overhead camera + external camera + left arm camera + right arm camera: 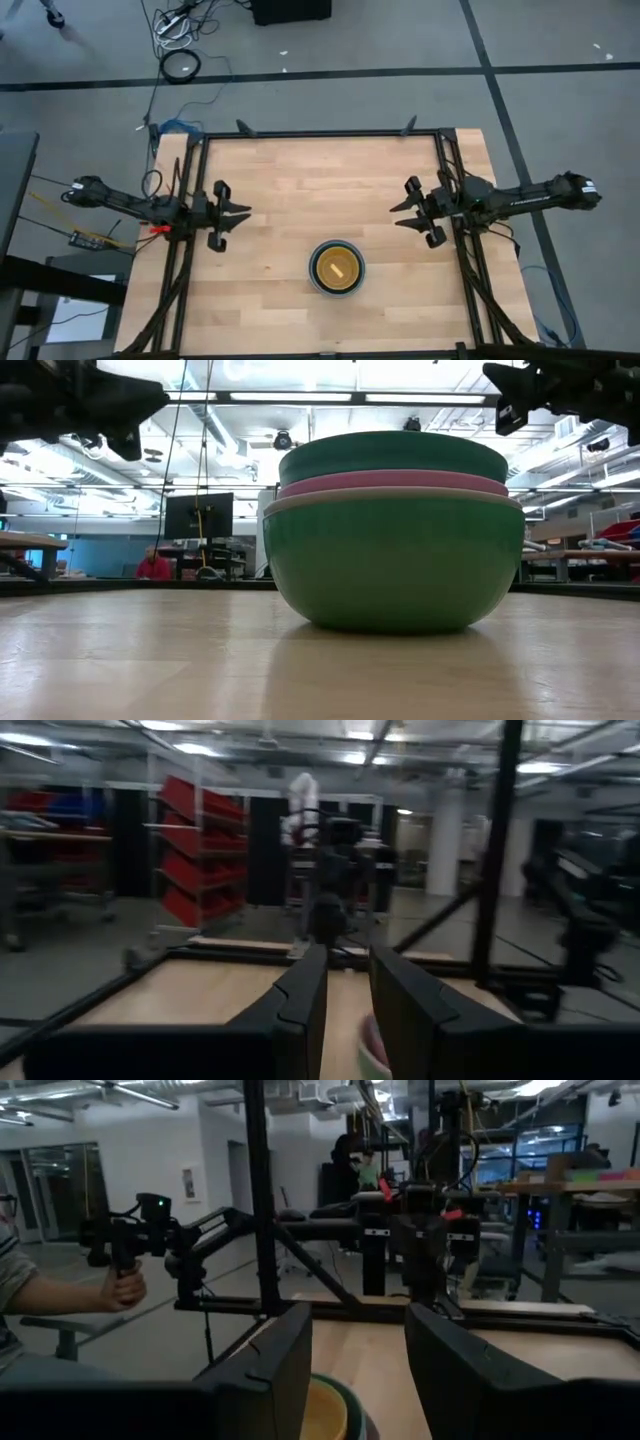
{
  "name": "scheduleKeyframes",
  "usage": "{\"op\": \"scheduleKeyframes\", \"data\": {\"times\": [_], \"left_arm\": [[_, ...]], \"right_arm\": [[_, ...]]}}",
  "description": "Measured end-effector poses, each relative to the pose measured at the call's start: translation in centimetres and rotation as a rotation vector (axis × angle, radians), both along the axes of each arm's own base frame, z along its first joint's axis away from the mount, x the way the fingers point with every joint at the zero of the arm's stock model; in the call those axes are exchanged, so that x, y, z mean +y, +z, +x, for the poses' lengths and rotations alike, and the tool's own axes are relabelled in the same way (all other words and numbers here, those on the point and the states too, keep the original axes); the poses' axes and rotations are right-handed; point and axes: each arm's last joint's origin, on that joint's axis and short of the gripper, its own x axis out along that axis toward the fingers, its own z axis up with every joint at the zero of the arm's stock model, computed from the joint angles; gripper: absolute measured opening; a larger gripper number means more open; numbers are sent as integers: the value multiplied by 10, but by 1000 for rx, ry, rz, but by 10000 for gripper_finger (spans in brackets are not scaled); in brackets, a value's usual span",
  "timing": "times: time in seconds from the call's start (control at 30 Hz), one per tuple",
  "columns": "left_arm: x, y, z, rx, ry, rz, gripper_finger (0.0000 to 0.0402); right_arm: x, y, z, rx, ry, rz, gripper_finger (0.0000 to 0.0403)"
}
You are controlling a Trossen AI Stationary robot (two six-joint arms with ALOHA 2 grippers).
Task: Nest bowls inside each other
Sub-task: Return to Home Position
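High view: where are the bowls (337, 268)?
— Nested in one stack, near middle of the table (300, 170). I judge the nesting finished.
— Grippers?
— Left gripper (243, 215) narrowly parted, right gripper (397, 216) wider, both empty, at the sides. Next I only park them.

No legible text, label, brand, number or sign in any view. Small pale wall placard (190, 1183), right wrist view: too small to read. Dark monitor (199, 515) in the room behind the surface, low view: nothing readable on its face.
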Motion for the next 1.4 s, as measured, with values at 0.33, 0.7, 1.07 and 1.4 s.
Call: {"op": "scheduleKeyframes", "data": {"times": [0.33, 0.7, 1.07, 1.4], "left_arm": [[8, -7, 1, 84, 206, 38, 85], [24, -10, 3, 110, 330, 34, 85], [21, -23, 5, 205, 208, -19, 85], [20, -31, 5, 293, 169, -11, 85]], "right_arm": [[-16, -6, -2, 66, -108, -34, 153], [-29, -10, -1, 102, -126, -50, 153], [-22, -47, -9, 34, -81, 2, 153], [-17, -66, -4, 218, -192, -27, 153]]}}
